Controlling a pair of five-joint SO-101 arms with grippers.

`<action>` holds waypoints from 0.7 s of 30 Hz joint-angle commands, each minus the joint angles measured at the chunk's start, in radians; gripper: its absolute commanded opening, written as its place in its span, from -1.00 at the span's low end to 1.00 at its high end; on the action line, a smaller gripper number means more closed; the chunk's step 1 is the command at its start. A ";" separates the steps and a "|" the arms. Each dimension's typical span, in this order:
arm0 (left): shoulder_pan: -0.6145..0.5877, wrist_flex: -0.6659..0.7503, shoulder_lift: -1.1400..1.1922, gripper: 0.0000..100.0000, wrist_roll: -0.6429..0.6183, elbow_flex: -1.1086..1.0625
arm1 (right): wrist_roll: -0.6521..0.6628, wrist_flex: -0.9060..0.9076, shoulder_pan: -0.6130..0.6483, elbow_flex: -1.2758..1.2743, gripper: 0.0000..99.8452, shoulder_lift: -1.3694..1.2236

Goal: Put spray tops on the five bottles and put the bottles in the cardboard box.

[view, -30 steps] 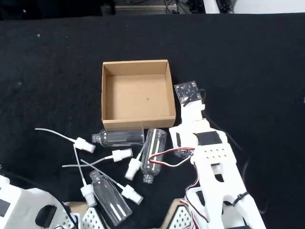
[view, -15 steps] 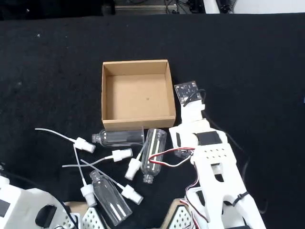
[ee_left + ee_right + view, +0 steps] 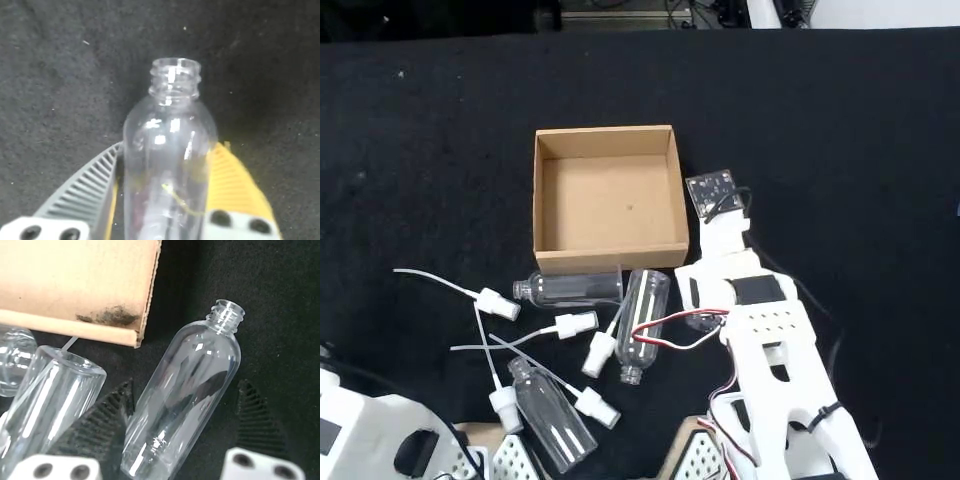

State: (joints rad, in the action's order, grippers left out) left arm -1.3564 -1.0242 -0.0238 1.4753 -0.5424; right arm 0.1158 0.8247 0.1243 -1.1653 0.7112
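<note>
The open cardboard box (image 3: 610, 200) sits mid-table. Three clear uncapped bottles lie in front of it: one along its front wall (image 3: 570, 288), one slanted (image 3: 643, 322), one nearer the front (image 3: 552, 415). Several white spray tops (image 3: 575, 325) with long tubes lie scattered among them. In the left wrist view my left gripper (image 3: 170, 147) is closing on another clear bottle (image 3: 167, 165), neck pointing away, over the black cloth. My right gripper (image 3: 187, 385) stands open astride a further bottle (image 3: 190, 385) lying by the box corner (image 3: 145, 335); one black finger (image 3: 255, 420) is clear of it.
The white right arm (image 3: 760, 340) stretches from the front edge to just right of the box. The left arm's base (image 3: 370, 440) sits at the front left corner. Black cloth (image 3: 840, 150) covers the table, bare at the back and right.
</note>
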 commanded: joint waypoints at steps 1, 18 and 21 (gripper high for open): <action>0.021 -0.008 -0.018 -0.95 0.123 0.010 | -0.002 -0.018 -0.028 0.007 -0.42 0.042; 0.226 -0.161 -0.339 -0.94 -0.738 0.071 | 0.038 0.388 -0.011 0.355 -0.52 0.044; 0.229 -0.152 -0.351 -0.94 -0.790 0.045 | 0.126 0.454 0.037 0.429 -0.64 0.044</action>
State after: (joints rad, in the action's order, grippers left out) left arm -1.1431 -1.2098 -0.3046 0.7772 -0.4872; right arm 0.1542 1.1899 0.1243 -0.8784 0.7112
